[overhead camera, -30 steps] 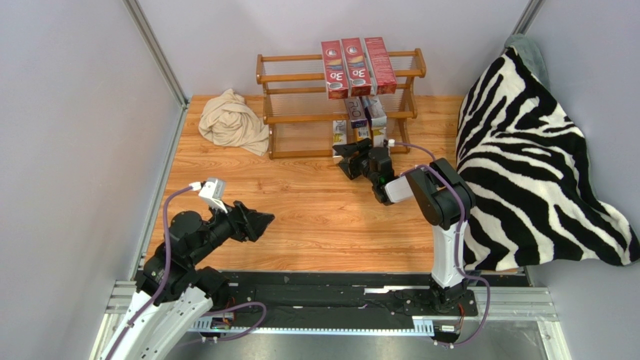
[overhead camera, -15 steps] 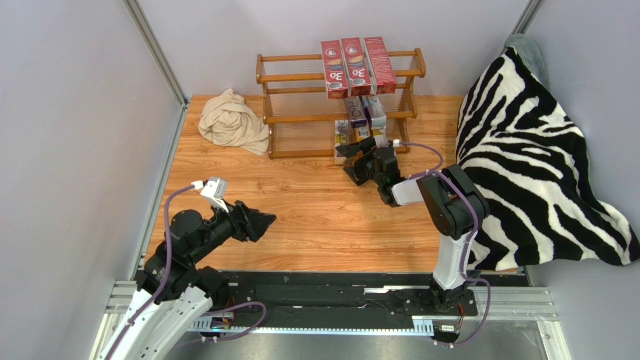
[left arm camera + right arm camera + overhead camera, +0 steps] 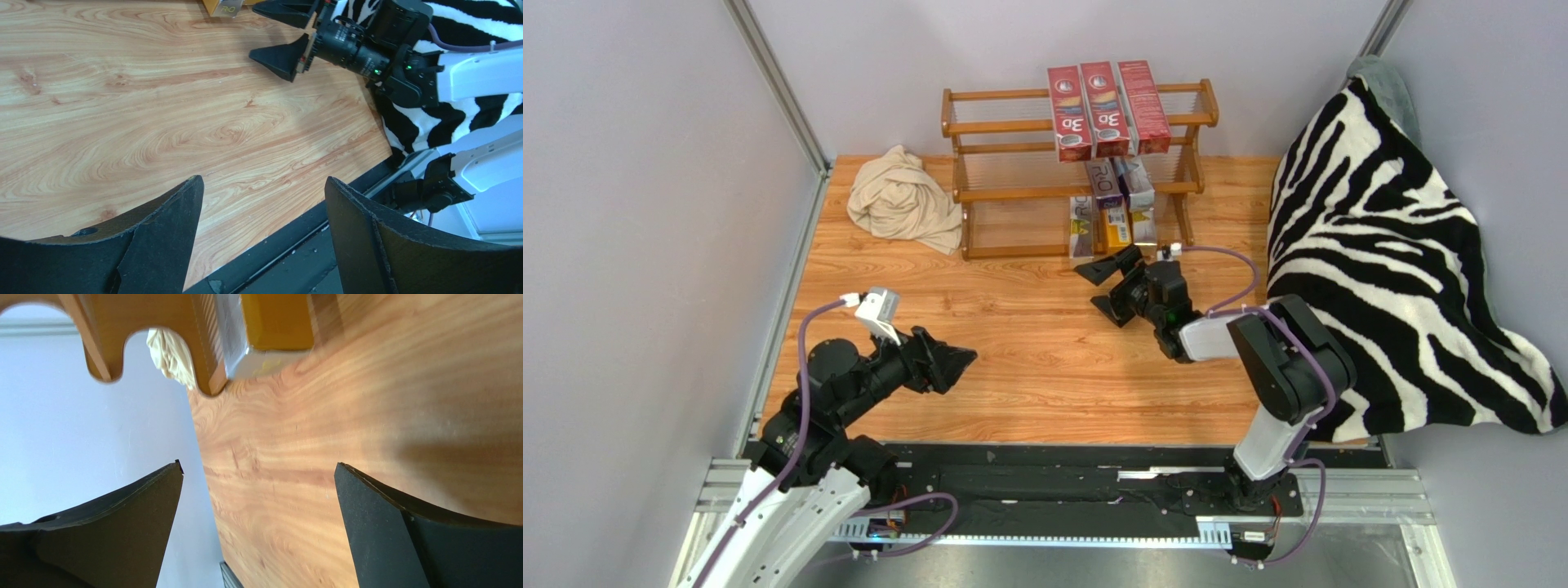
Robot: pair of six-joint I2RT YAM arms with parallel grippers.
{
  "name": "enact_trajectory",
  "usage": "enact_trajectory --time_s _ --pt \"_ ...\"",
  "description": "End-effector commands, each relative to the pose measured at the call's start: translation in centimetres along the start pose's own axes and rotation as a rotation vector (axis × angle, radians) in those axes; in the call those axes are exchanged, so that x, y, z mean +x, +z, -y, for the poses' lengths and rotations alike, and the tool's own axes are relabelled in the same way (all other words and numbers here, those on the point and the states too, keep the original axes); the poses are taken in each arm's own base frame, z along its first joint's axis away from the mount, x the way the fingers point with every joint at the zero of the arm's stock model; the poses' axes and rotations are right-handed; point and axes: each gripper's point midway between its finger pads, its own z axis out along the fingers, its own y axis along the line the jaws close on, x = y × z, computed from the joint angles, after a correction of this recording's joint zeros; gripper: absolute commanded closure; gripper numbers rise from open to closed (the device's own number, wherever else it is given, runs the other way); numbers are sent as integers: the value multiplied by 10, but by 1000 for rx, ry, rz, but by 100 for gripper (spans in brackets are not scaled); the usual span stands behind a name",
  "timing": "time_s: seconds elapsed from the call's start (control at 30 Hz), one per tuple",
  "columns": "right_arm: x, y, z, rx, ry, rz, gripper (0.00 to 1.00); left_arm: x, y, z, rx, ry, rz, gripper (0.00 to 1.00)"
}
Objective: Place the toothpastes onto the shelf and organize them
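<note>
From above, the right gripper (image 3: pixel 1109 284) stands wide open with nothing in it, low over the table (image 3: pixel 1014 331) just in front of the shelf (image 3: pixel 1001 96). The left gripper (image 3: pixel 959 359) hangs well back near its base, also open and empty. All the toothpastes I can see are on the rack: three red cartons (image 3: pixel 1100 110) across the top tier, silver cartons (image 3: pixel 1120 181) in the middle, and an orange carton (image 3: pixel 1117 228) at the bottom. I see none lying on the table, so I'd say only tidying is left. To do that well, move straight and level so a finger doesn't catch the carton ends that stick out. The red ones read "3D". The silver print looks like "RO".

In the left wrist view the left gripper (image 3: pixel 264 184) frames bare wood and the table's black edge, with the right gripper (image 3: pixel 288 33) spread beyond it.

In the right wrist view the right gripper (image 3: pixel 258 468) faces the orange carton (image 3: pixel 276 318) by the shelf's foot (image 3: pixel 205 349). No writing is readable there.
</note>
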Motion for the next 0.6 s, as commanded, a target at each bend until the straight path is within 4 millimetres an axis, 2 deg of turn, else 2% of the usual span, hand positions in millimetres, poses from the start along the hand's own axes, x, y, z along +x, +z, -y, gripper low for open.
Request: enact_trajectory --time_s 0.0,0.03,0.07,0.1,0.13,0.17,0.2,0.23,0.27,0.3,0.33,0.37,0.4,0.43,0.5,0.53,0.57 --pt "14 -25 -14 -37 -109 -51 0 -16 -4 3 -7 34 47 2" --pt "13 -37 -27 -70 -135 -39 0 -18 -5 3 -9 35 55 1" --pt "11 -43 -27 -61 -181 -18 0 -21 -7 4 -11 37 64 1" --pt "13 -51 -17 -10 -198 -22 0 -22 -7 4 -13 39 67 1" --pt "9 -64 -32 -37 -231 1 0 -22 -7 4 -20 44 62 1" --pt "4 -72 -34 -31 -279 31 0 -27 -9 6 -19 48 72 1" --pt "4 -81 -23 24 -299 30 0 -29 -9 6 -24 51 73 1" --pt "0 -88 -25 32 -324 47 0 -33 -9 7 -28 59 69 1" --pt "-10 -105 -43 1 -352 106 0 -34 -9 8 -32 63 66 1" --pt "-11 -114 -32 58 -401 101 0 -37 -10 9 -32 67 68 1" --pt "-24 -124 -38 71 -422 167 0 -39 -9 10 -37 69 64 1" --pt "-30 -140 -53 42 -447 209 0 -41 -9 10 -40 75 65 1" --pt "-32 -151 -44 93 -489 210 0 -43 -9 11 -40 78 67 1" --pt "-42 -161 -56 91 -511 260 0 -46 -9 12 -44 81 71 1" --pt "-51 -185 -62 118 -553 305 0 -51 -10 11 -57 90 79 1" --pt "-63 -197 -70 136 -589 361 0 -54 -10 12 -64 91 78 1" --pt "-66 -207 -67 173 -606 371 0 -57 -10 10 -79 95 86 1"
